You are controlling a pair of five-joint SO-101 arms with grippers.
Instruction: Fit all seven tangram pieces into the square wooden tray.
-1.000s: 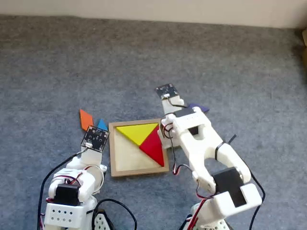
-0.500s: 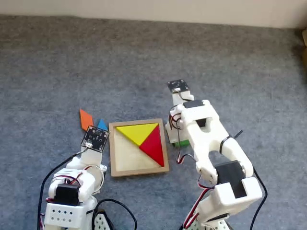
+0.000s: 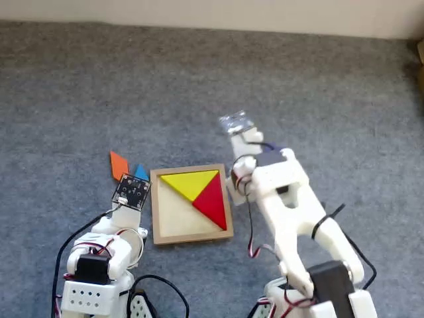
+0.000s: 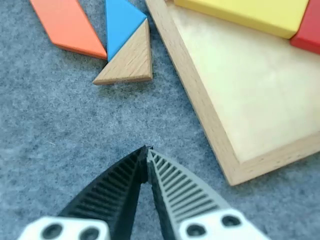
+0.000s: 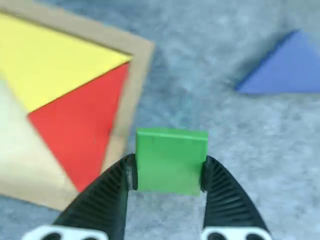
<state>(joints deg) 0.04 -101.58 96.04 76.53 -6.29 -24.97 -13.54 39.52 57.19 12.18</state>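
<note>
Pinching a green square (image 5: 171,155), the right end effector (image 5: 168,168) hangs just beside the tray (image 5: 141,54).

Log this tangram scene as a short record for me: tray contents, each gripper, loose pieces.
tray: square wooden tray, partly filled
in tray: yellow triangle, red triangle
left gripper: shut, empty, beside the tray
right gripper: shut on green square
loose on carpet: orange parallelogram, light blue triangle, plain wooden triangle, dark blue triangle
</note>
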